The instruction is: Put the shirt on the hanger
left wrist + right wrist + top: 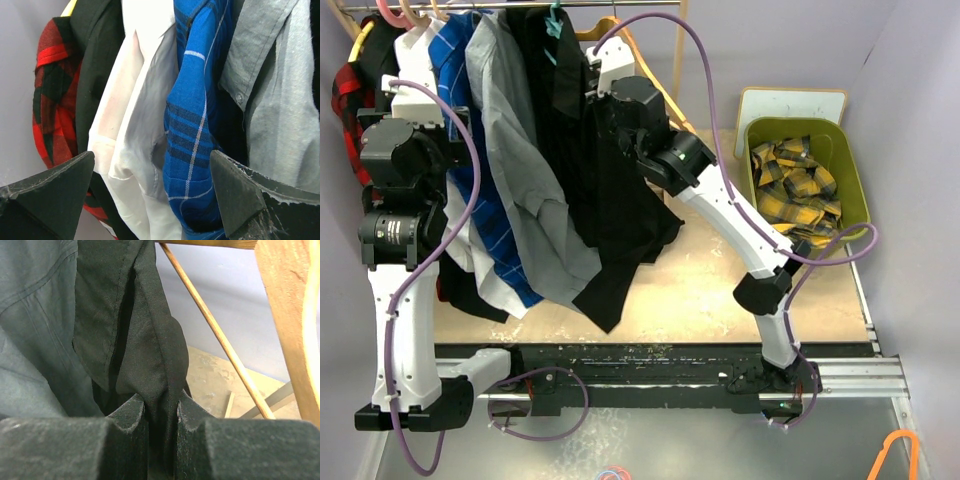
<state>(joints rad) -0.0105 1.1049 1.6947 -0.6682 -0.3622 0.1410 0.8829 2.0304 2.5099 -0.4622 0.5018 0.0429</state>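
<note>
The black shirt (595,200) hangs from the rack, its hem down to the table. It fills the middle of the right wrist view (150,340). A bit of the teal hanger (555,22) shows above its neck at the rail. My right gripper (598,95) is shut on a fold of the shirt near its upper right edge, the fabric pinched between the jaws (161,410). My left gripper (425,95) is up at the left of the rack. Its jaws are wide open and empty (152,190), facing the hanging clothes.
Red plaid (52,100), white (135,100), blue plaid (195,100) and grey (520,170) shirts hang left of the black one. A light wooden hanger (285,315) is to its right. A green bin (855,170) holds a yellow plaid garment (800,185).
</note>
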